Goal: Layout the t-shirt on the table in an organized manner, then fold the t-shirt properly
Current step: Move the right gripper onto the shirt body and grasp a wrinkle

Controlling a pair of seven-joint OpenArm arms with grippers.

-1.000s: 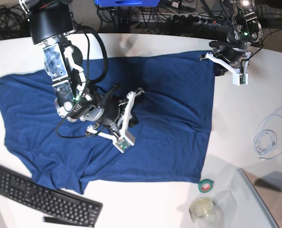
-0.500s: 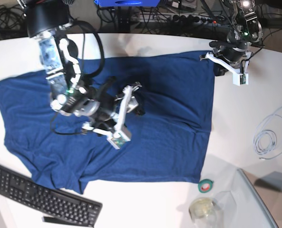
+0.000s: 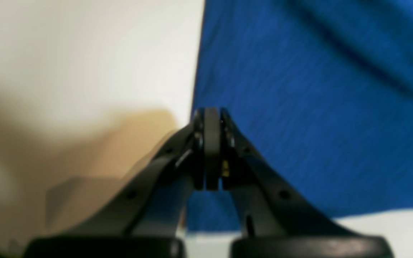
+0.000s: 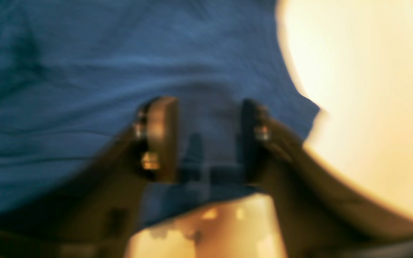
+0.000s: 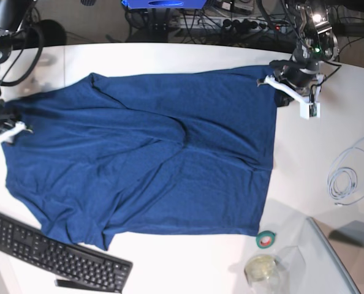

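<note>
- Left gripper (image 3: 212, 150): your jaws are clenched with nothing visible between them, tips at the t-shirt's (image 5: 145, 159) side edge near its top corner, at about 2 o'clock in the base view.
- Right gripper (image 4: 201, 139): your jaws stand partly apart over the cloth at its 9 o'clock edge; blur hides whether they pinch fabric.
- Expect the knit to be light, limp and prone to drag and wrinkle, so grip hems or shoulder corners.
- It lies spread across the table (image 5: 329, 245), creased diagonally through the middle.

Robotics lab bench, white table (image 5: 170, 55), black keyboard (image 5: 53, 254), tangled cables and power strip (image 5: 243, 24) behind (office-like)
</note>
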